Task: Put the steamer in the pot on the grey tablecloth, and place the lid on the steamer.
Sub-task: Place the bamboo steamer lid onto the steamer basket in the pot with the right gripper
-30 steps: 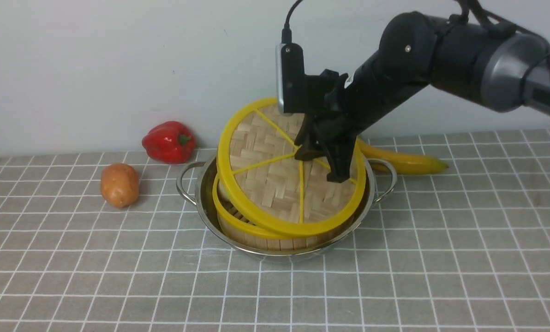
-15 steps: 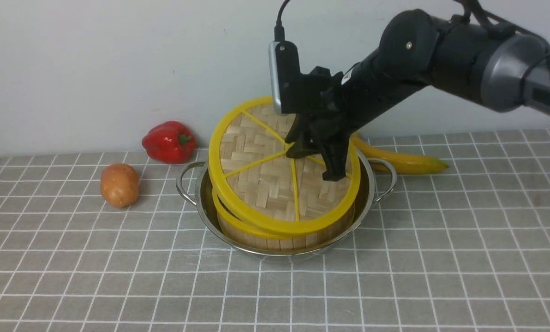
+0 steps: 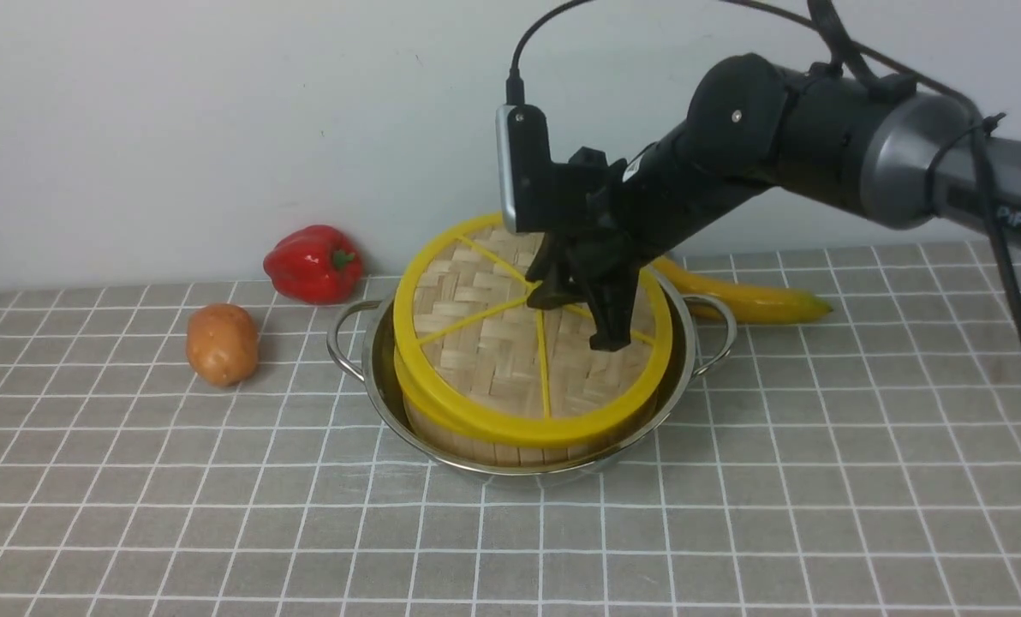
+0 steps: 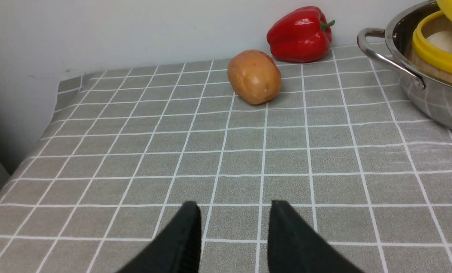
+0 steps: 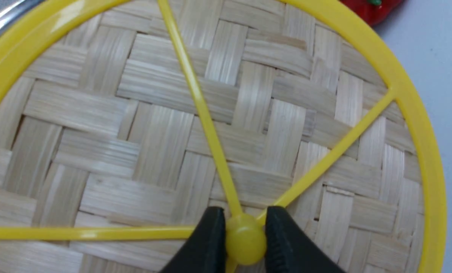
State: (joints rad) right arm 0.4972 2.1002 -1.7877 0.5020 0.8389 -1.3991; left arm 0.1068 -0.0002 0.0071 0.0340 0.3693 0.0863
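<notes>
The right pincer (image 3: 575, 313) grips the hub of the woven bamboo lid (image 3: 510, 360), now lowered nearly flat – tilted a second ago – onto the yellow-rimmed steamer (image 3: 476, 437) inside the shiny steel pot (image 3: 373, 360). The grey tablecloth (image 3: 219, 514) covers the counter before a pale wall. The left pincer (image 4: 233, 231) hangs parted over bare cloth.

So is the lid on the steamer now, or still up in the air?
Nearly on. The lid covers the steamer inside the pot, slightly tilted, far edge higher, and the right gripper grips its hub.
</notes>
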